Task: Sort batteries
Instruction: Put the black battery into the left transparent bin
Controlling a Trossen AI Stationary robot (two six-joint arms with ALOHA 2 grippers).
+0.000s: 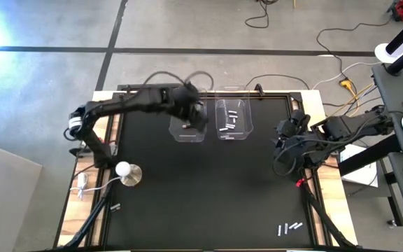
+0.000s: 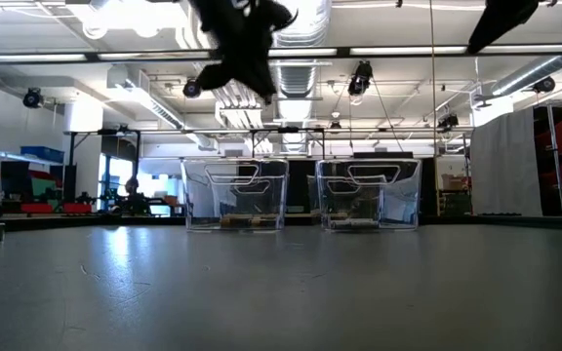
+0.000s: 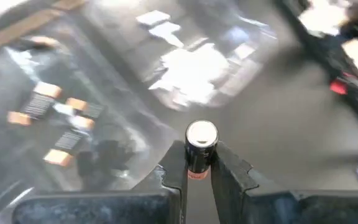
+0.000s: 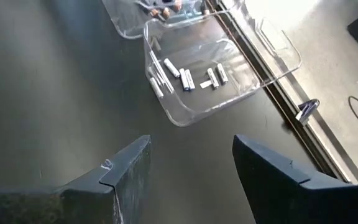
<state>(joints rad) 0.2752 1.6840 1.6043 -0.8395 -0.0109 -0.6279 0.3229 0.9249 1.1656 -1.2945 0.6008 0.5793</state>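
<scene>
High view: the left gripper (image 1: 196, 112) hangs over the left clear bin (image 1: 187, 133), at the far middle of the black table (image 1: 208, 196). The right clear bin (image 1: 234, 120) just beside it holds silvery batteries (image 1: 231, 120). The right gripper (image 1: 283, 136) waits near the table's right edge. Four loose silvery batteries (image 1: 289, 227) lie at the near right corner, well apart from the bins.

Low view: the left gripper (image 2: 245, 44) is high above the left bin's rim (image 2: 234, 166), so there is free room below.

Left wrist view: its fingers (image 3: 232, 177) are clamped on a dark battery (image 3: 200, 149) with a copper band, standing upright. Copper-ended batteries (image 3: 58, 124) lie in the bin below. A good drop likely means centring inside the walls and lowering before release.

Right wrist view: the right gripper (image 4: 191, 168) is spread and empty, facing the bin (image 4: 197, 112) of silvery cells (image 4: 185, 78).
</scene>
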